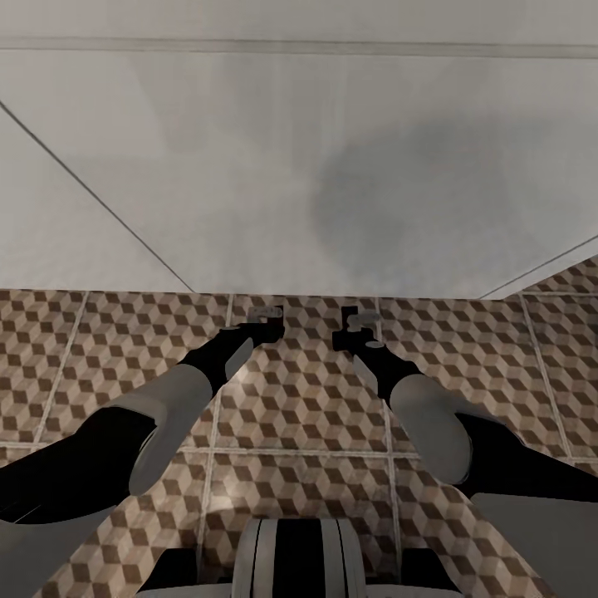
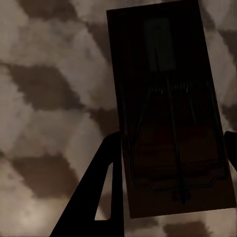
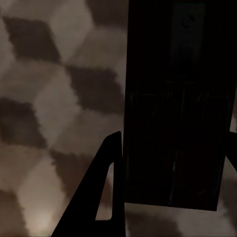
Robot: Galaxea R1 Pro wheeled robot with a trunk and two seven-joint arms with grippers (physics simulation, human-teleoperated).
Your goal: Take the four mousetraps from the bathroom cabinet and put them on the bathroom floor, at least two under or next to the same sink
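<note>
Both arms reach forward and down over the cube-patterned floor (image 1: 299, 415), just short of a white wall base. The left tool (image 1: 267, 316) is closed on a mousetrap (image 2: 170, 108), its board held between the fingers (image 2: 98, 197). The right tool (image 1: 355, 325) likewise grips a second mousetrap (image 3: 175, 113), dark and shadowed, above the tiles.

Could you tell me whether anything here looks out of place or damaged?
Nothing stands out. Each claw, left and right, grips a mousetrap above the tiled floor; both traps look intact.
</note>
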